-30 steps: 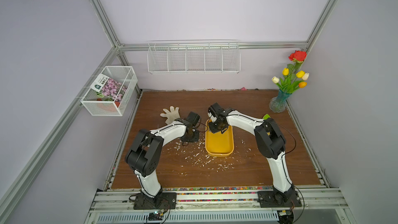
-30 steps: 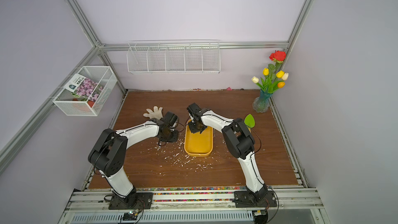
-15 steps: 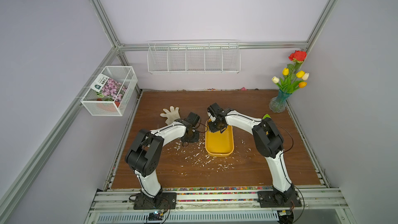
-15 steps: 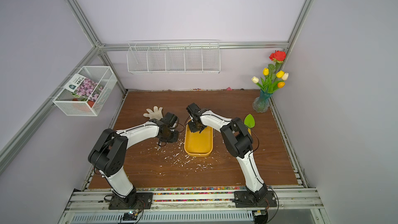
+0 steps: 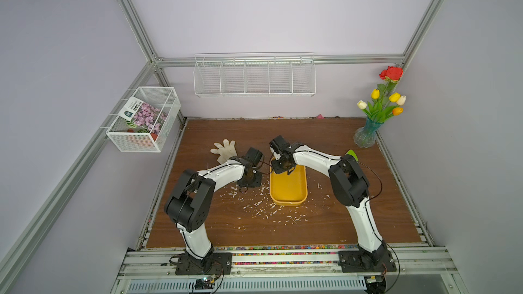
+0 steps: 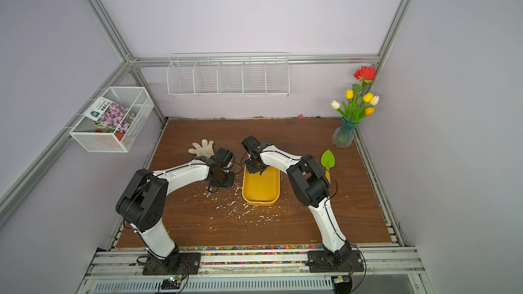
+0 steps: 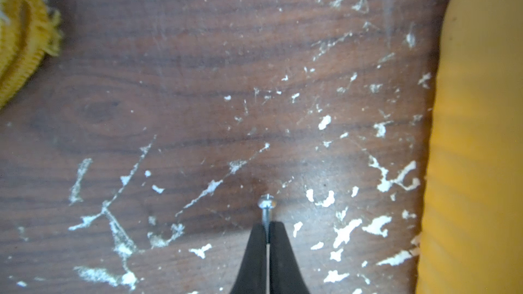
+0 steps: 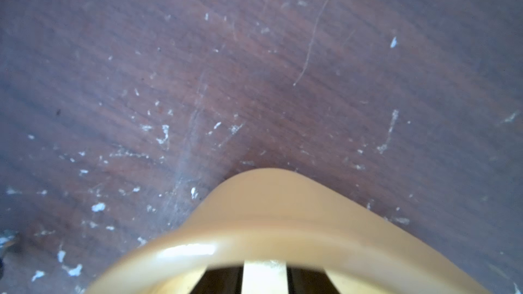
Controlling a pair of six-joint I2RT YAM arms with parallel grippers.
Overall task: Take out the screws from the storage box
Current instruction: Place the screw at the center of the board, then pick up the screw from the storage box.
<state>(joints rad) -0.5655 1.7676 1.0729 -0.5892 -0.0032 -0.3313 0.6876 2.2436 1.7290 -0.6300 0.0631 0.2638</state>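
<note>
Brown wooden tabletop runs out from the arm bases, and its nearer half is littered with white flecks of debris. Beyond them lies the shallow yellow plastic storage box, a rounded rectangle with its long sides running away from the bases. The part of its floor that shows in both top views looks bare, and its far end is hidden under the right arm.

Just beside the box's left long side, the left gripper points down at the wood, its black tips pinched together on a tiny silvery-grey metal screw. The shank is caught between them and the round head sticks out beyond. Whether the head touches the table I cannot tell.

At the box's far corner the right gripper reaches inside the rim with its dark fingers standing a little apart. Nothing can be made out between them, so any screws left there are out of sight.

Such a screw is probably light, rigid and smooth, apt to roll or squirt from a pinch. Across the shank close under the head seems the safest hold.

Farther back lie a white knit glove, a glass vase of flowers and white wire baskets on the wall.
</note>
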